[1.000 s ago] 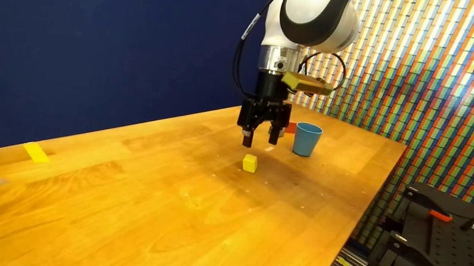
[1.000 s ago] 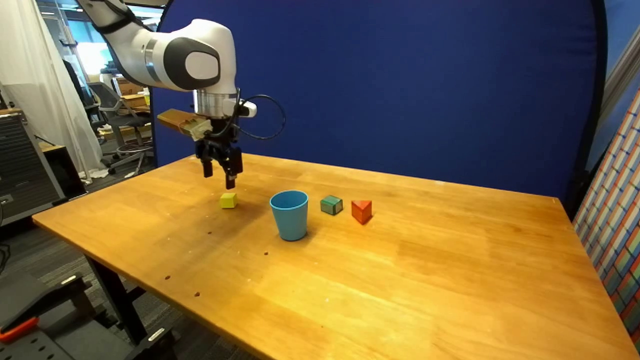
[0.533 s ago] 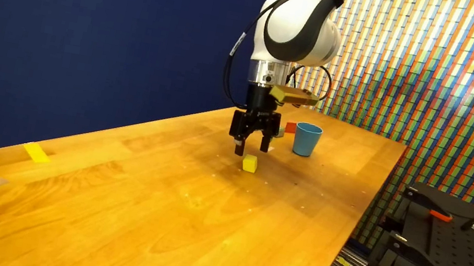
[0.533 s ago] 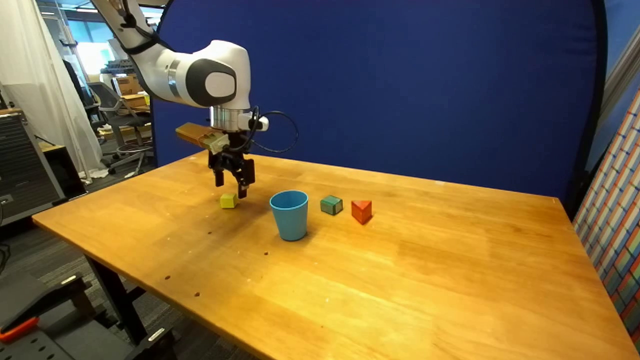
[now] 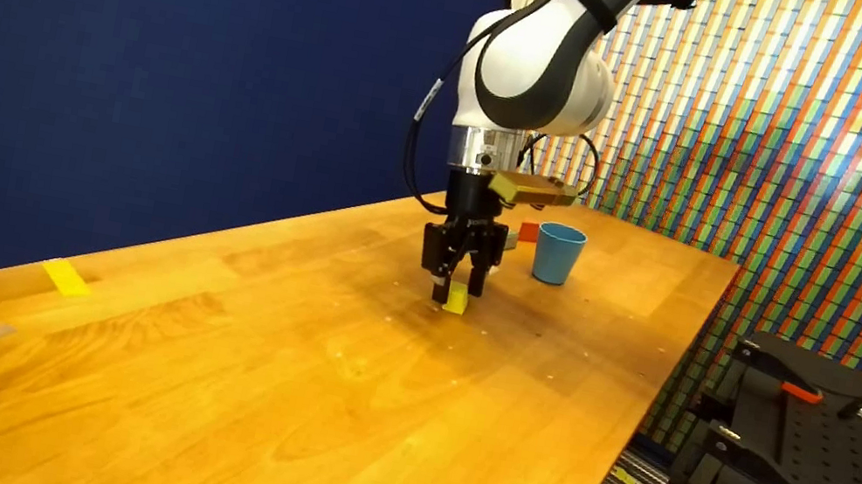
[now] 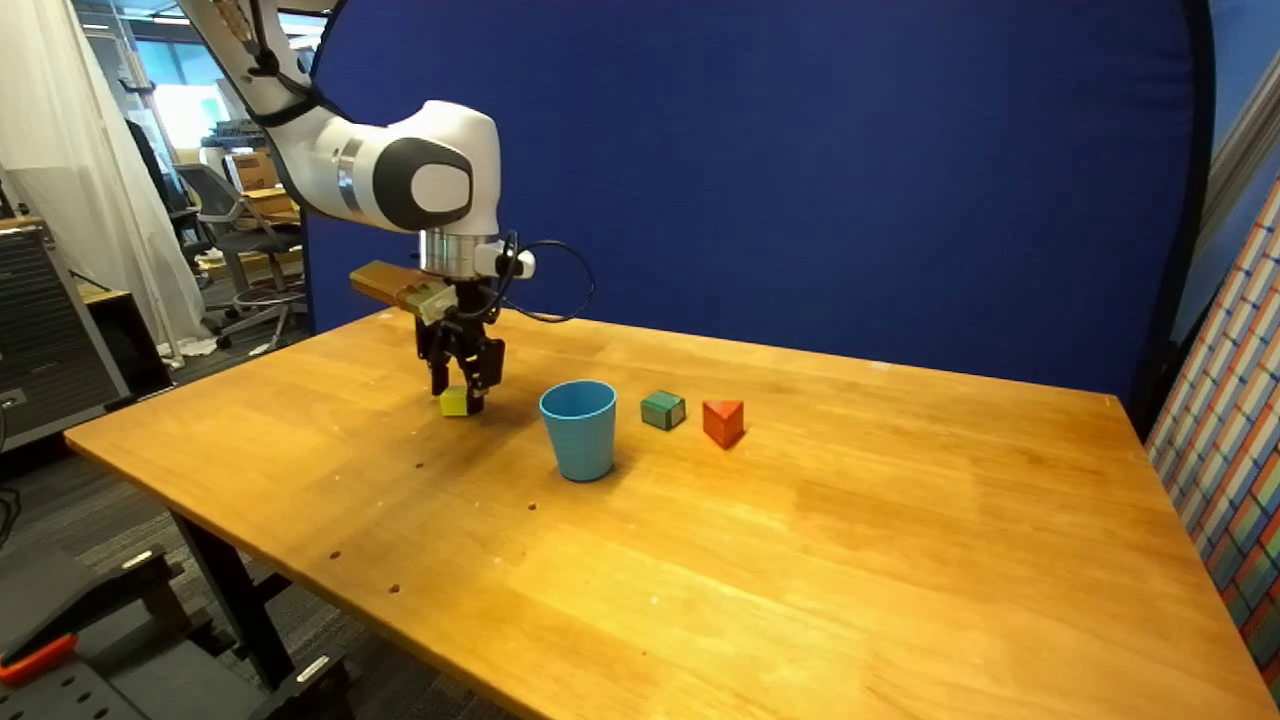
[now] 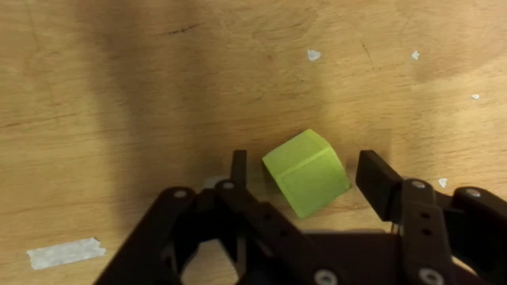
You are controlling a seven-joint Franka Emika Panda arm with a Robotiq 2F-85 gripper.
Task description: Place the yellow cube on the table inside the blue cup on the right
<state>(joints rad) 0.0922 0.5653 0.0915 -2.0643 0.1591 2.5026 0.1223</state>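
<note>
The yellow cube (image 5: 457, 301) sits on the wooden table (image 5: 332, 402). It also shows in an exterior view (image 6: 454, 402) and, looking yellow-green and turned at an angle, in the wrist view (image 7: 313, 178). My gripper (image 7: 302, 168) is down around it, one finger on each side. The fingers are partly open, with a small gap between cube and finger on both sides. In both exterior views the gripper (image 5: 457, 293) (image 6: 458, 393) points straight down at table height, and a finger hides part of the cube. The light-blue cup (image 6: 580, 435) (image 5: 557, 255) stands upright a short way off.
A green block (image 6: 663, 410) and a red triangular block (image 6: 723, 423) lie beyond the cup. A flat yellow piece (image 5: 67, 277) lies near a table corner. A strip of pale tape (image 7: 65, 253) is on the table beside the gripper.
The gripper has moved down from above the table to around the cube. Its fingers are closer together than half a second ago. The cube and cup have not visibly moved.
</note>
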